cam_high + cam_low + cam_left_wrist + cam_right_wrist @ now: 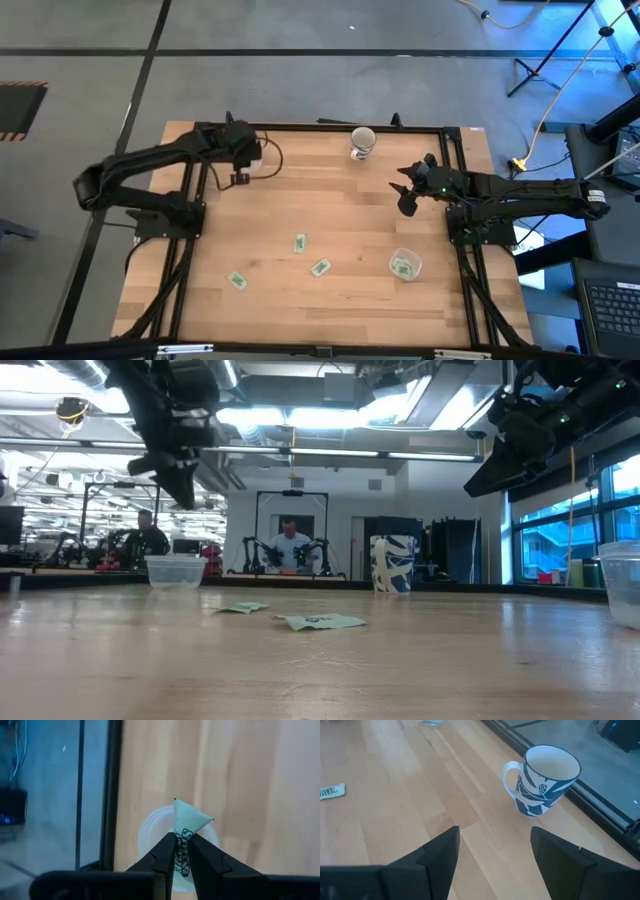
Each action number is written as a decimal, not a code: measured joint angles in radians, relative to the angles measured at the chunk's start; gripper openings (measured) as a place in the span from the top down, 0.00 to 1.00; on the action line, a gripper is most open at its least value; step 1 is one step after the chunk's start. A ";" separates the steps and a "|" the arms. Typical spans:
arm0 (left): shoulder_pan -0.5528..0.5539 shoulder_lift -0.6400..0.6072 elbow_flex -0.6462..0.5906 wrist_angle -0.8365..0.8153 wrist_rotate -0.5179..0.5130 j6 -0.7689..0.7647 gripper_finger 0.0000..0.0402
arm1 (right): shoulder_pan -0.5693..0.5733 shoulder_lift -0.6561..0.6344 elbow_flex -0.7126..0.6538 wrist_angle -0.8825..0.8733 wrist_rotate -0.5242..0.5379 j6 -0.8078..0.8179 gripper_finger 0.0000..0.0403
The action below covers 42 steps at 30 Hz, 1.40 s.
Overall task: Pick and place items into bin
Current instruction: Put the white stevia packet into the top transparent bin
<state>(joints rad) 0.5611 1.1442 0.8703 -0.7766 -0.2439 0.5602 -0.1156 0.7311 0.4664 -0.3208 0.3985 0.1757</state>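
Note:
My left gripper [182,841] is shut on a small green-and-white packet [189,817] and hangs above a clear plastic bin [149,827] at the table's far left. The bin also shows in the low view [175,571]. In the high view this gripper [240,178] is near the far left corner. My right gripper [494,851] is open and empty, in the air at the table's right side [408,197]. Three packets lie flat on the table [300,243] [320,267] [237,281]. My left gripper pinches the packet between its two fingers at one end [182,845]. The other end [192,815] sticks out past the fingertips. The fingers point down over the bin. The packet is lifted clear of the table and the bin.
A blue-and-white mug [362,143] stands at the far edge, near my right gripper; it also shows in the right wrist view [542,780]. A clear cup [404,265] with a green packet inside stands at the near right. A dark frame [455,190] borders the table.

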 joint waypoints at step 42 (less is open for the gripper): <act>0.212 0.235 0.000 0.040 0.040 -0.177 0.66 | 0.000 0.000 0.000 -0.015 0.000 0.000 0.39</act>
<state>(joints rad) 0.7730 1.3794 0.8703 -0.7363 -0.2043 0.3828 -0.1158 0.7311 0.4664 -0.3359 0.3985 0.1753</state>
